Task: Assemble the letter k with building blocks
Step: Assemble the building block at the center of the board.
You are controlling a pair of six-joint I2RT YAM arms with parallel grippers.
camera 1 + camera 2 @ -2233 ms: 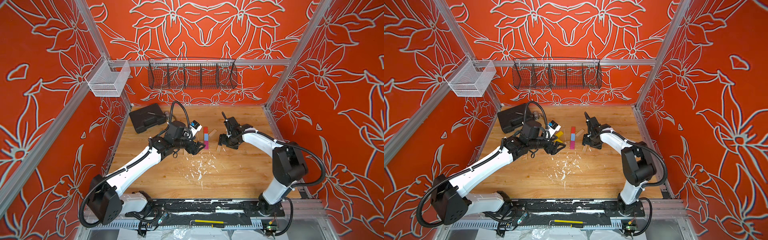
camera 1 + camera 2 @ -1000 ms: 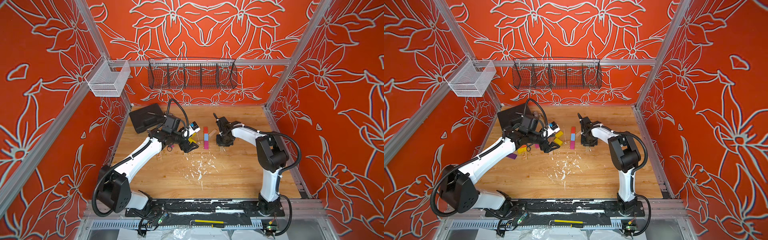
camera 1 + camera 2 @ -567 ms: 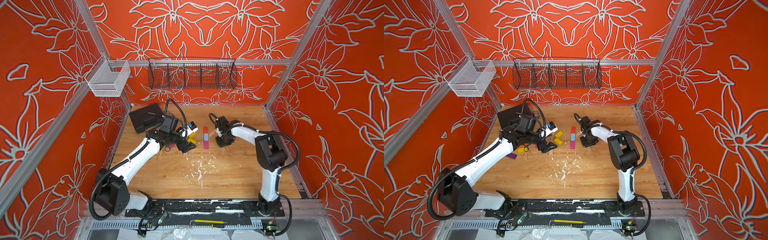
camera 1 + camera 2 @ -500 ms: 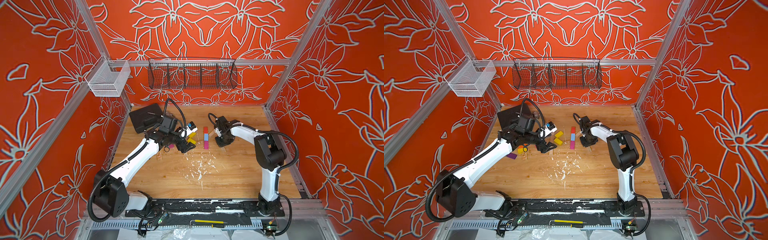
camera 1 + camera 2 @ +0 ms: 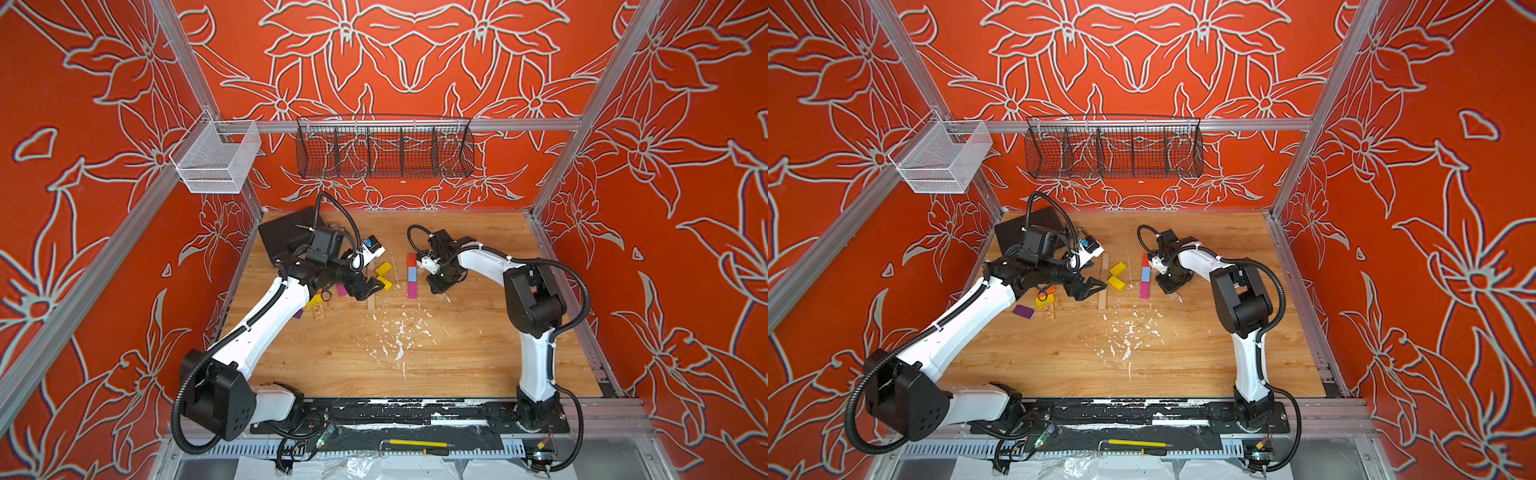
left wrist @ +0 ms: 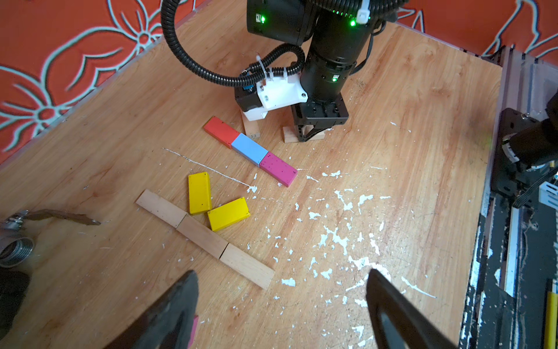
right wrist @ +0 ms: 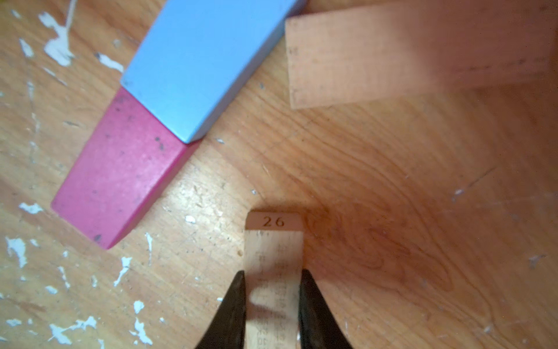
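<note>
A letter K stood half built on the wooden counter [image 5: 457, 353] as two robot arms worked the building blocks. The stem was laid: a red block [image 6: 222, 131], a blue block [image 7: 205, 60] and a magenta block [image 7: 120, 169] lay flat, end to end in one straight line. A pale wood block [image 7: 392, 54] rested at an angle with its end just beside the blue piece, and looked to be the upper stroke.

The lower stroke appeared to be what was left. The right arm [image 5: 482, 259] had its jaws narrowed and clamped on a second pale block [image 7: 273, 241], stamped 26 on its end, low over the counter near the magenta block with bare wood between the two. Whether it touched the counter could not be told.

The left arm [image 5: 266, 320] held its jaws wide and empty above one end of a row of three pale bars [image 6: 202, 235]. Two yellow blocks [image 6: 199, 192] lay angled against that row in what looked like another rough K. Setting the held block slanting toward the stem's middle would probably finish the coloured letter.
</note>
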